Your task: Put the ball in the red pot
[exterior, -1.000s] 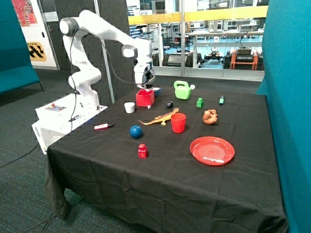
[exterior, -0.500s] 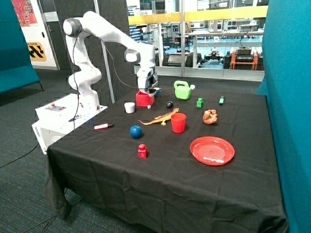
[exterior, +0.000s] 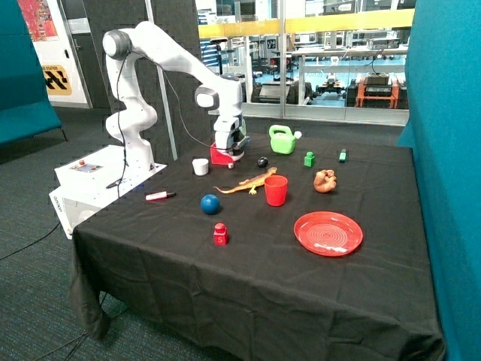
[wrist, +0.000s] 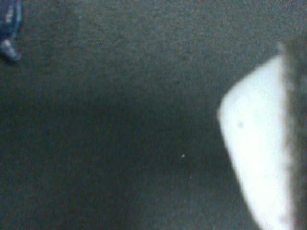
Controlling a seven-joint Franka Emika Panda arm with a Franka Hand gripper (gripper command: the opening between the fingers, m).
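Observation:
The dark blue ball (exterior: pixel 210 203) rests on the black cloth near the table's front, between the red cup (exterior: pixel 276 189) and a marker (exterior: pixel 160 195). The square red pot (exterior: pixel 219 156) stands at the back of the table, partly hidden by my gripper (exterior: pixel 233 153), which is low at the pot's near side. I cannot tell whether it touches the pot. The ball is well apart from the gripper. The wrist view shows only dark cloth (wrist: pixel 120 120) close up, a blurred white shape (wrist: pixel 254 158) at one edge and something blue in the top left corner.
A white cup (exterior: pixel 200 166) stands beside the pot. An orange lizard (exterior: pixel 248 181), a black roundish object (exterior: pixel 261 162), a green watering can (exterior: pixel 282 139), a green block (exterior: pixel 309 159), a brown toy (exterior: pixel 325 180), a red plate (exterior: pixel 328 233) and a small red knobbed block (exterior: pixel 219 234) lie around.
The arm has swung and lowered, bringing the gripper from above the red pot down to its near side. The ball has not moved.

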